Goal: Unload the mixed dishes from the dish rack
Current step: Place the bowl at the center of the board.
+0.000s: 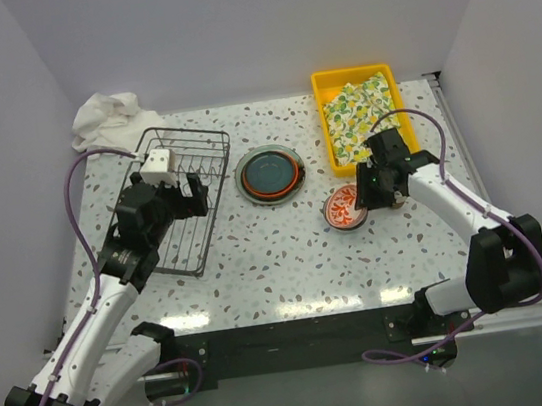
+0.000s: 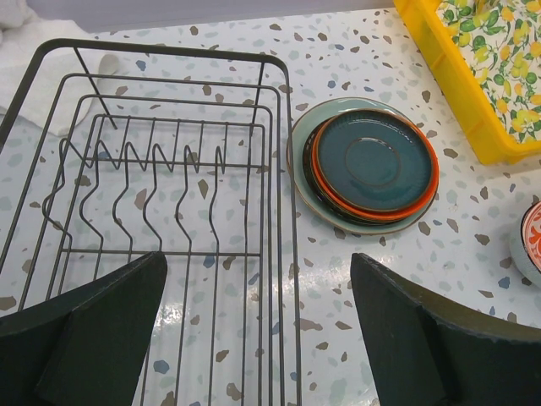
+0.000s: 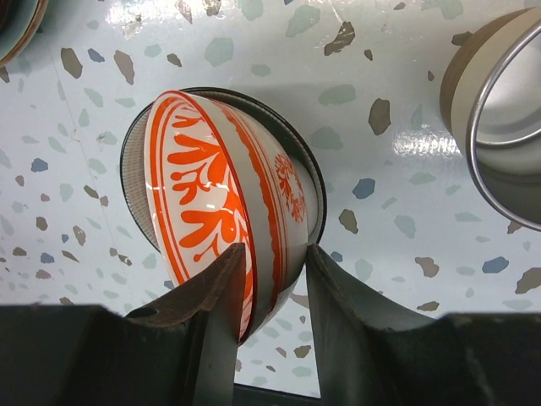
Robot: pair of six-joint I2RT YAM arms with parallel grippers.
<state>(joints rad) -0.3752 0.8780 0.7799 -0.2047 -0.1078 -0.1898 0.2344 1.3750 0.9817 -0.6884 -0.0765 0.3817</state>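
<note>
Jaws of the right gripper (image 3: 276, 279) were pinched on the bowl (image 3: 211, 194) rim for placing; the left gripper (image 2: 258, 288) was spread empty over the rack (image 2: 169, 51).

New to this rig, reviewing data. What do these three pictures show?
Two robot arms work at a table. The top view looks down from above; the other two come from cameras on each wrist. On the speckled table: an empty wire dish rack, a stack of plates, a yellow tray with lemon-print cloth, a white cloth. The left gripper hangs wide open over the rack, holding nothing. On the right gripper, the fingers straddle the rim of a tilted orange-patterned bowl; whether they clamp it is unclear.
</note>
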